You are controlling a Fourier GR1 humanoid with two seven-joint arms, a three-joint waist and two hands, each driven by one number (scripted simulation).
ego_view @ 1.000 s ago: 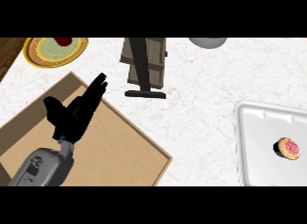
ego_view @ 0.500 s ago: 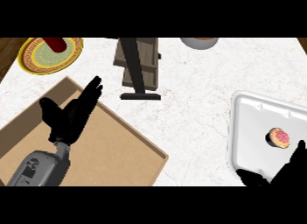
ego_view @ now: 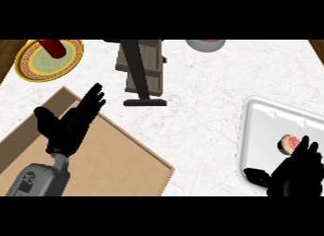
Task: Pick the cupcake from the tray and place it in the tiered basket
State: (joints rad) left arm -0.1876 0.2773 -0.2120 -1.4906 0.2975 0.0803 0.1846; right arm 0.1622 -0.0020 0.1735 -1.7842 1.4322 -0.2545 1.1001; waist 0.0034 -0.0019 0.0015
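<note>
Rising further over the tray since the earlier frame, the right hand (ego_view: pixel 297 175) now has straight, spread fingers touching the lower edge of the one cupcake (ego_view: pixel 291 142). The cupcake sits on the single white tray (ego_view: pixel 273 115) at the worktop's (ego_view: pixel 205 92) right. One tiered basket (ego_view: pixel 142 69) stands well apart, top centre. The left hand (ego_view: pixel 69 124) rests open above one open cardboard box. One yellow plate (ego_view: pixel 24 67) lies at the top left.

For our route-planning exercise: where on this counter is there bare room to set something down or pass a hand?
Bare counter lies between the tiered basket, the cardboard box and the tray; more lies between the bowl and the tray. Crowded: the right hand beside the cupcake on the tray, the left hand over the box.
</note>
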